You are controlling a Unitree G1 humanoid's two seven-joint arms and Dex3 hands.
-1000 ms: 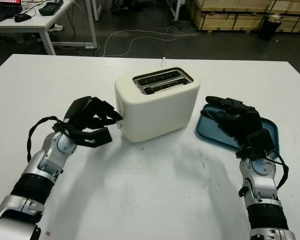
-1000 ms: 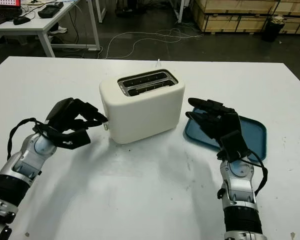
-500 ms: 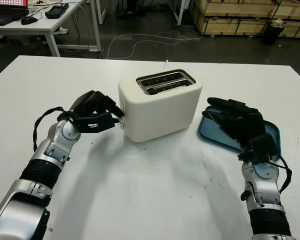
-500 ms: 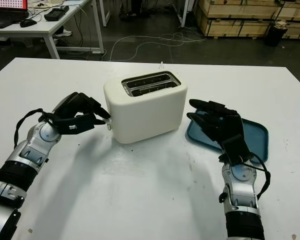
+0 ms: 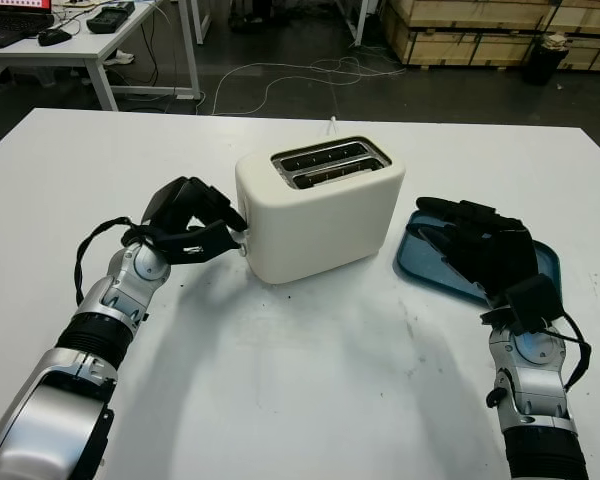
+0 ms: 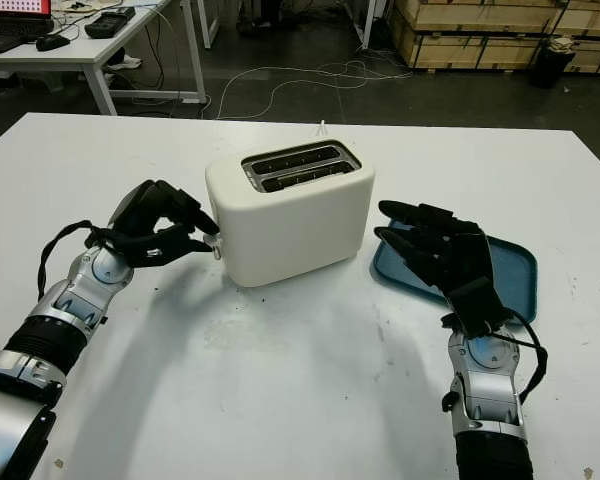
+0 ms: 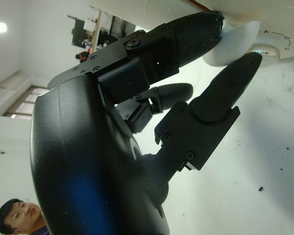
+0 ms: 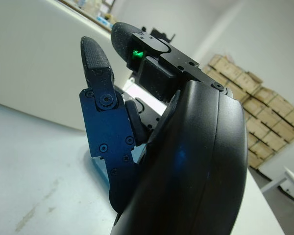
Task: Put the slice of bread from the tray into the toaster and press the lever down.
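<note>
A white two-slot toaster stands mid-table. Both its slots look empty. The white lever knob sticks out of the toaster's left end, above a small dial. My left hand is at that end, shut on the lever with one finger above and one below. The blue tray lies right of the toaster; its visible part is bare. My right hand hovers open over the tray's near-left part, covering some of it.
The white table reaches to the picture's bottom edge. Behind it are a dark floor with cables, a desk at far left and wooden crates at far right. A person shows beyond my left hand.
My left hand has stayed at the toaster's left end and closed its fingers a little more around the lever. The right hand has stayed over the tray.
</note>
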